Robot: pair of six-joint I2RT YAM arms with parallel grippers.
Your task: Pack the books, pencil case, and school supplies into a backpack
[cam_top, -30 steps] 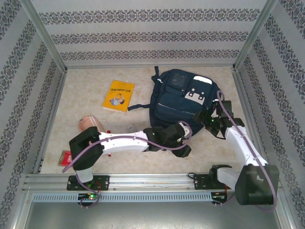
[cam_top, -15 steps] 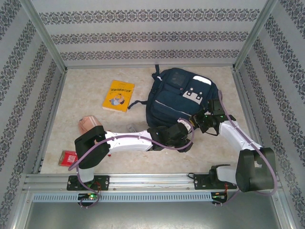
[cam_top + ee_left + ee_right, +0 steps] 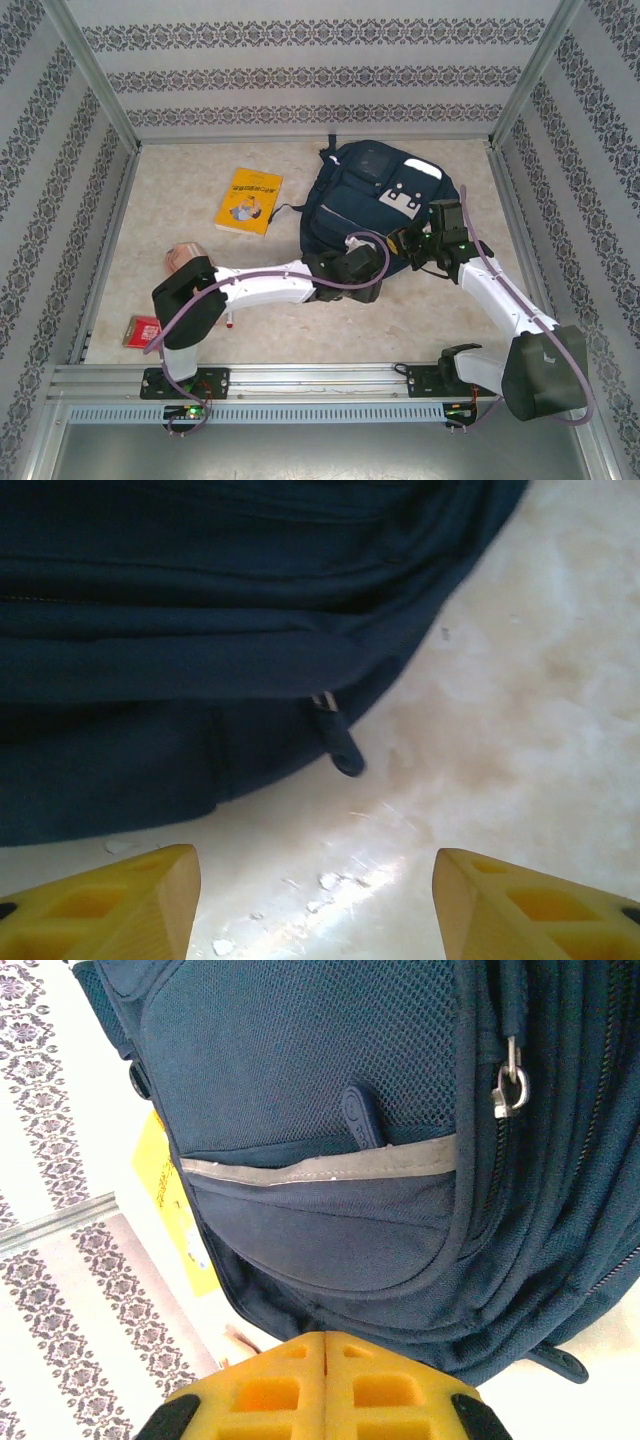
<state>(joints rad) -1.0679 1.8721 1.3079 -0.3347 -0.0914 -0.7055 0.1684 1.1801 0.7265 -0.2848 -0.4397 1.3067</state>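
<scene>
The navy backpack [image 3: 375, 200] lies at the middle back of the table. My left gripper [image 3: 315, 865] is open just in front of the backpack's [image 3: 200, 630] near edge, where a dark zipper pull [image 3: 341, 743] hangs; nothing is between its fingers. At the pack's right side my right gripper [image 3: 325, 1345] is shut, its tips against the backpack's [image 3: 330, 1140] lower seam. The yellow book [image 3: 248, 200] lies flat to the left of the pack. The peach pencil case [image 3: 180, 257] and the red packet [image 3: 143, 330] lie at the near left.
Patterned walls and metal rails enclose the table on three sides. My left arm [image 3: 260, 287] stretches across the near middle. A metal zipper slider [image 3: 508, 1085] hangs on the pack's side. The yellow book [image 3: 165, 1200] shows beyond the pack in the right wrist view.
My right gripper has shut and moved left against the backpack's lower right side. My left gripper has moved toward the pack's near edge. The pack has shifted slightly to the left.
</scene>
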